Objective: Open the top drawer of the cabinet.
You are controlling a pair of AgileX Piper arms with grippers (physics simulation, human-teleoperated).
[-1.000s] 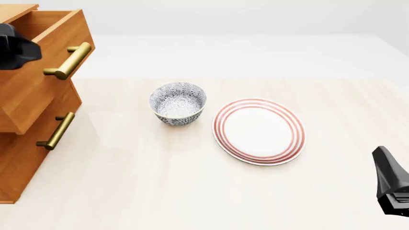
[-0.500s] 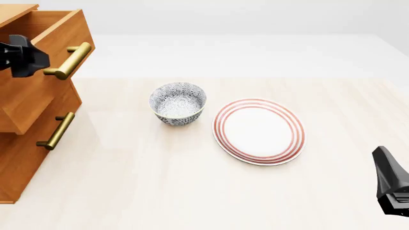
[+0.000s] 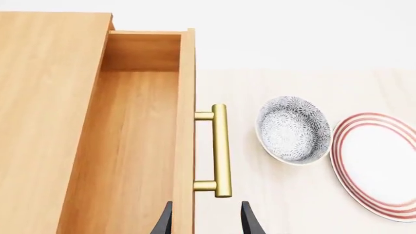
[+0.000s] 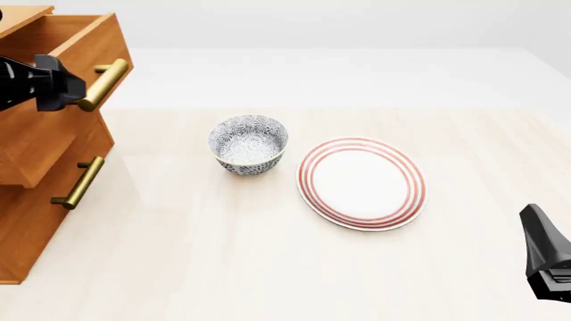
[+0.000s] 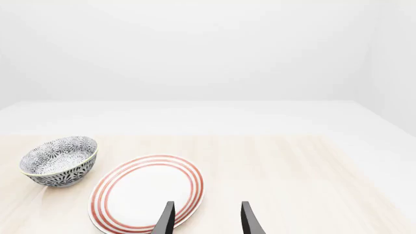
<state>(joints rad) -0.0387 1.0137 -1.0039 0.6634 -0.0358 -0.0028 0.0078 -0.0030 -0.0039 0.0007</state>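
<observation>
no writing, brand or label shows anywhere, only the grey floral pattern on the bowl [image 4: 249, 143] and the red rings on the plate [image 4: 362, 182]. the top drawer [image 3: 140, 146] of the cabinet [image 4: 36, 221] stands pulled out, its bare wooden inside in view from the left wrist camera. the left end effector [image 4: 64, 90] now sits just at the near end of the drawer's brass bar handle [image 3: 221, 150]; half a second ago it was a little further back over the drawer front, and a second ago further back again, so it has crept toward the handle while the drawer itself has not shifted. its fingers [image 3: 250, 222] stand apart, one on either side of the drawer front's edge, gripping nothing. bowl and plate lie beyond the handle, off to the end effector's right, on the pale tabletop [image 4: 223, 254]. the right end effector [image 5: 206, 219] has not moved, low over the tabletop with the plate just ahead, fingers apart and empty.
</observation>
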